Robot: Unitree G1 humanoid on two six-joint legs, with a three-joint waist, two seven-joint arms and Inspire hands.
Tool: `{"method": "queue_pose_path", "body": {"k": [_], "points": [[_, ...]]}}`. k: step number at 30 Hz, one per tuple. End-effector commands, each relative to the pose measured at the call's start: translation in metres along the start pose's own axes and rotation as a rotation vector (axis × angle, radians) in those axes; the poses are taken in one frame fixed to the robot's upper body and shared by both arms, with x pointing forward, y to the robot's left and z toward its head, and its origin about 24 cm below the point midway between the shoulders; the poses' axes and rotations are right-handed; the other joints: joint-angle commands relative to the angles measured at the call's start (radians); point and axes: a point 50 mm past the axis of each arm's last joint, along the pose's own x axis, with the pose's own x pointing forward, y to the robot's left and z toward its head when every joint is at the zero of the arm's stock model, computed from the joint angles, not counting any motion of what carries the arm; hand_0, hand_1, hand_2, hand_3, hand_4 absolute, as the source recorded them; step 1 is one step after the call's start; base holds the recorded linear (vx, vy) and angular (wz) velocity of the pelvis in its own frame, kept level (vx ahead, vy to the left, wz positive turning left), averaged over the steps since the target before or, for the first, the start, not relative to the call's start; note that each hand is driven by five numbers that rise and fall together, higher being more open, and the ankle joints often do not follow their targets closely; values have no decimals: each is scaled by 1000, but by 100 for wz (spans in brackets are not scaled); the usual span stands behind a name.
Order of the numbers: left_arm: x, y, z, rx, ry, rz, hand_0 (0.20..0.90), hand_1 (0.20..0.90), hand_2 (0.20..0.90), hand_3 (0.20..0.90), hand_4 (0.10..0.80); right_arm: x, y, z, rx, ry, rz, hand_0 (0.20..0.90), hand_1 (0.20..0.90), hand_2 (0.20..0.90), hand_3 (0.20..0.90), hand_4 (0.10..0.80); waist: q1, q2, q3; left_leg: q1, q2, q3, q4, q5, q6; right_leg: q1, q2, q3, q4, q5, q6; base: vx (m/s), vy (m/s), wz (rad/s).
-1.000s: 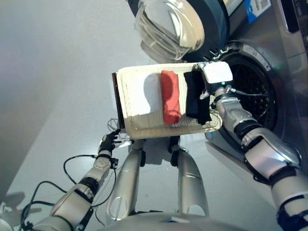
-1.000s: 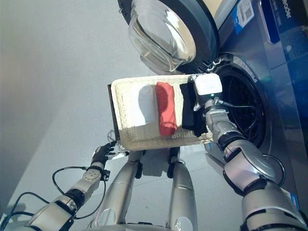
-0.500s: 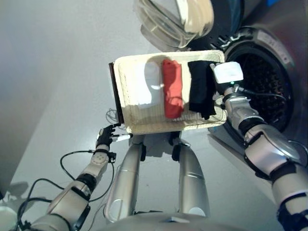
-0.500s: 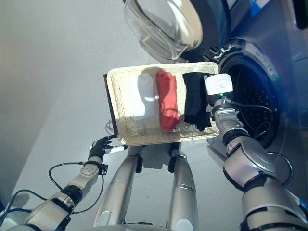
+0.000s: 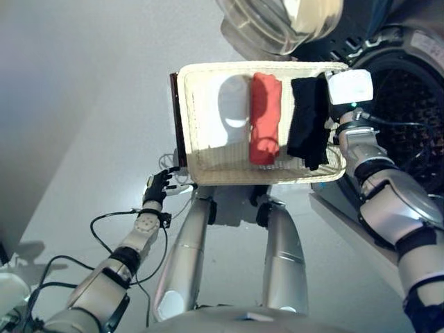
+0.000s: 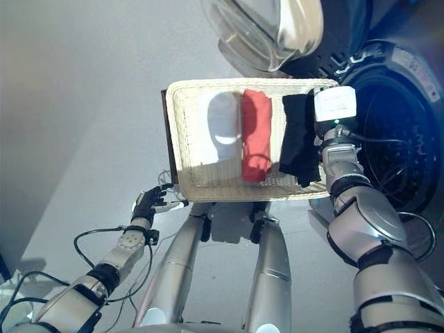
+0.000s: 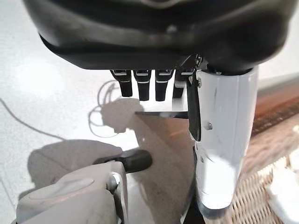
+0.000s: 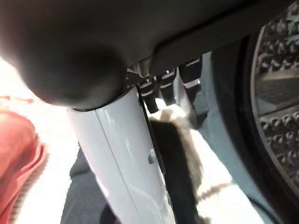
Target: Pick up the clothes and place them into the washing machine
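The right hand point(image 6: 335, 105) sits at the right edge of the wicker basket point(image 6: 182, 139), over the black garment point(image 6: 300, 139). In its wrist view the fingers point(image 8: 159, 88) point down with the white-covered thumb over the dark cloth, but I can't tell if it's actually pinching anything. The left hand point(image 5: 157, 188) hangs low off the basket's near-left corner, fingers loosely extended, holding nothing. In the basket, left to right: a white piece point(image 6: 220, 132), a rolled red one point(image 6: 256, 135), then the black one. The washing machine's drum opening point(image 6: 395, 139) is just beside the basket's right edge, with the glass door point(image 6: 267, 31) swung open above.
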Motion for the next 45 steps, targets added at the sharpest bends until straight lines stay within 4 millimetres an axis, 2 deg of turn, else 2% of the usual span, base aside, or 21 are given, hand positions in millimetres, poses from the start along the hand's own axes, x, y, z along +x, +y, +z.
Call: {"method": "queue_pose_path", "body": {"k": [1, 3, 5, 8, 13, 21, 29, 36, 37, 38, 42, 45], "points": [[4, 5, 9, -23, -40, 51, 900, 900, 900, 900, 800, 10, -22, -1, -4, -20, -103, 900, 900, 900, 900, 800, -1, 28, 10, 0, 4, 0, 127, -136, -79, 77, -7, -5, -111, 72, 49, 24, -31, 16], [4, 4, 8, -19, -38, 51, 900, 900, 900, 900, 800, 8, -18, 3, 7, -26, -97, 900, 900, 900, 900, 800, -1, 26, 10, 1, 4, -1, 123, -132, -81, 78, -8, -10, -111, 72, 49, 15, -19, 12], [4, 7, 6, -12, -28, 67, 900, 900, 900, 900, 800, 5, -14, 18, 56, -57, -95, 900, 900, 900, 900, 800, -6, 16, 5, 9, 5, -1, 111, -124, -85, 86, -4, -16, -119, 75, 48, 10, -3, 11], [4, 8, 5, -15, -22, 81, 900, 900, 900, 900, 800, 3, -13, 30, 94, -84, -100, 900, 900, 900, 900, 800, -13, 6, 0, 27, 7, -1, 92, -119, -89, 103, -1, -23, -141, 85, 49, -3, 3, 8], [7, 11, 10, -16, -37, 94, 900, 900, 900, 900, 800, -3, -3, 37, 96, -94, -57, 900, 900, 900, 900, 800, -19, -9, -4, 74, 14, 5, 34, -95, -102, 157, 4, -32, -216, 120, 56, -8, -3, 2], [8, 10, 13, -2, -43, 85, 900, 900, 900, 900, 800, -6, 6, 29, 56, -61, -6, 900, 900, 900, 900, 800, -19, -2, 18, 74, 19, 14, 22, -78, -107, 163, 9, -24, -241, 127, 55, -11, -3, 2], [8, 14, 14, -21, -42, 103, 900, 900, 900, 900, 800, -2, 3, 2, -16, 4, -3, 900, 900, 900, 900, 800, -25, 42, 48, -45, 26, 26, 122, -104, -105, 35, 1, -1, -108, 81, 40, -42, 7, -2], [8, 18, 14, -53, -45, 129, 900, 900, 900, 900, 800, 0, 0, -11, -22, 44, 1, 900, 900, 900, 900, 800, -29, 82, 72, -128, 26, 40, 179, -116, -97, -59, -6, 15, -27, 62, 33, -10, 5, -4], [8, 17, 15, -57, -47, 128, 900, 900, 900, 900, 800, 1, -2, -10, -11, 47, -4, 337, 337, 337, 337, 398, -29, 86, 76, -132, 25, 39, 178, -114, -96, -67, -7, 17, -23, 63, 34, 0, 0, 0], [7, 16, 14, -59, -45, 126, 900, 900, 900, 900, 800, 1, -2, -10, -9, 49, -3, 200, 200, 200, 200, 300, -28, 87, 78, -136, 24, 40, 180, -113, -95, -73, -8, 17, -18, 63, 34, 0, 0, 0], [5, 14, 10, -64, -34, 123, 900, 900, 900, 900, 800, 0, -1, -5, 5, 26, -5, 200, 200, 200, 200, 300, -29, 87, 81, -153, 21, 42, 200, -118, -85, -95, -1, 28, 7, 57, 32, 0, 0, 0], [3, 14, 4, -61, -14, 124, 900, 900, 900, 900, 800, 1, -1, -3, 19, 20, -8, 200, 200, 200, 200, 300, -31, 78, 83, -195, 8, 35, 305, -158, -55, -124, 10, 41, 78, 40, 21, -24, -9, -14]]}}
